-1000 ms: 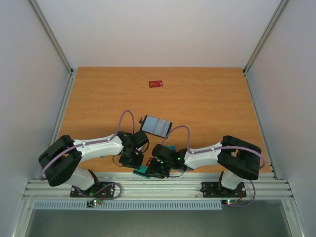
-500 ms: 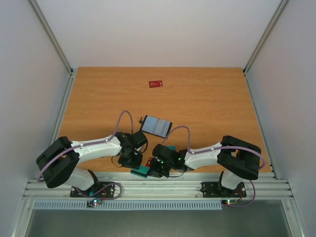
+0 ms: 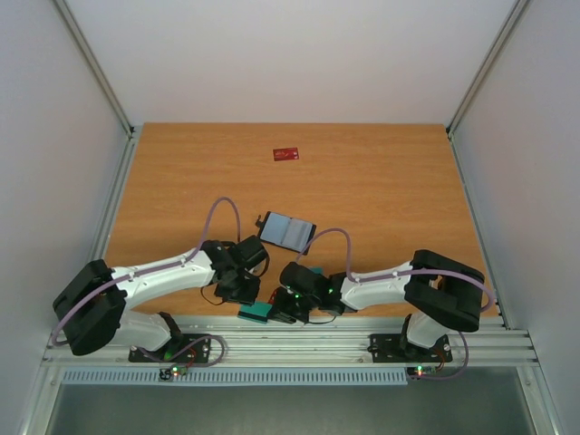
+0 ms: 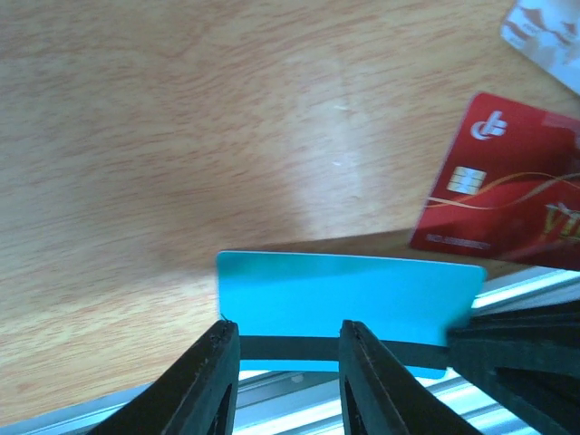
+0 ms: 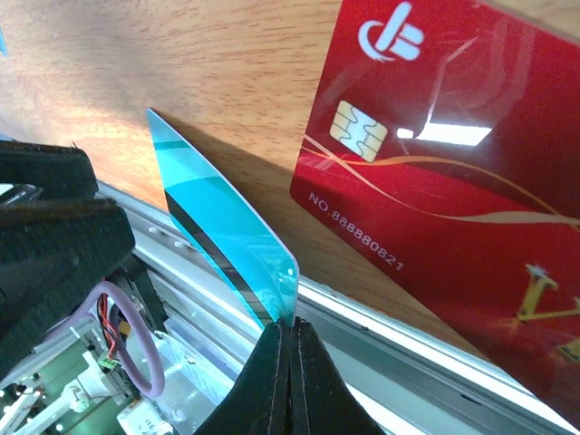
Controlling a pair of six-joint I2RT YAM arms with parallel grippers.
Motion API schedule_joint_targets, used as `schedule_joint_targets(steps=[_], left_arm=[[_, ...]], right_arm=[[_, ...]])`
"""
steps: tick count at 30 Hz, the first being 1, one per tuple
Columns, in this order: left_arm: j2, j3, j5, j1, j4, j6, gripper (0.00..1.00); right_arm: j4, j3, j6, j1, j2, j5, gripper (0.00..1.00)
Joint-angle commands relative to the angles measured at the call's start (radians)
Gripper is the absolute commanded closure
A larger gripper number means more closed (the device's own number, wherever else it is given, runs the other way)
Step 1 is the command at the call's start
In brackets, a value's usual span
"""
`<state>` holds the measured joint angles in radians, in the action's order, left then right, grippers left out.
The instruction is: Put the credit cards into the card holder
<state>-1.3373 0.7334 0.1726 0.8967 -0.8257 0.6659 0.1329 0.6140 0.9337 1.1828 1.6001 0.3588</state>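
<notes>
Okay, from above: the card holder (image 3: 288, 231) lies open on the tabletop (image 3: 390, 190), pale inside facing up. A lone red card (image 3: 287, 153) sits well apart towards the far side. Both arms crowd the near edge, with the left claw (image 3: 240, 288) and right claw (image 3: 285, 308) close together. The teal card (image 3: 256, 313) pokes out over the metal rail (image 3: 362, 344) just below them.

Over to the left wrist: its fingers (image 4: 213, 381) are parted a modest way and grip nothing. The teal card's dark stripe runs across the gap beyond them. A nearer red card (image 4: 503, 195), chip showing, lies flat just beside the teal one, and a white card (image 4: 544, 27) peeks in at the view's top corner.

Right wrist now: this claw is pinched tight on the teal card's corner. The card is tilted up on edge above the wood, overhanging the rail, and the nearer red card lies flat alongside.
</notes>
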Motion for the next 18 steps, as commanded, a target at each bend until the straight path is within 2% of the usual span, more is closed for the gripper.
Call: schedule_joint_targets(steps=[1,6,11,18], left_arm=[[0.021,-0.001,-0.081,-0.007,-0.051,0.019,0.68],[0.052,-0.007,-0.069,-0.008,-0.049,0.018,0.69],[0.140,0.034,-0.095,-0.007,-0.098,0.022,0.64],[0.265,0.125,-0.144,-0.008,-0.177,0.040,0.56]], right_arm=[[-0.028,-0.033,-0.016,0.001,-0.051,-0.043,0.99],[-0.046,-0.051,-0.033,0.001,-0.086,-0.052,0.99],[-0.064,-0.045,-0.040,0.001,-0.124,-0.064,0.99],[-0.206,0.025,-0.094,-0.001,-0.189,-0.085,0.99]])
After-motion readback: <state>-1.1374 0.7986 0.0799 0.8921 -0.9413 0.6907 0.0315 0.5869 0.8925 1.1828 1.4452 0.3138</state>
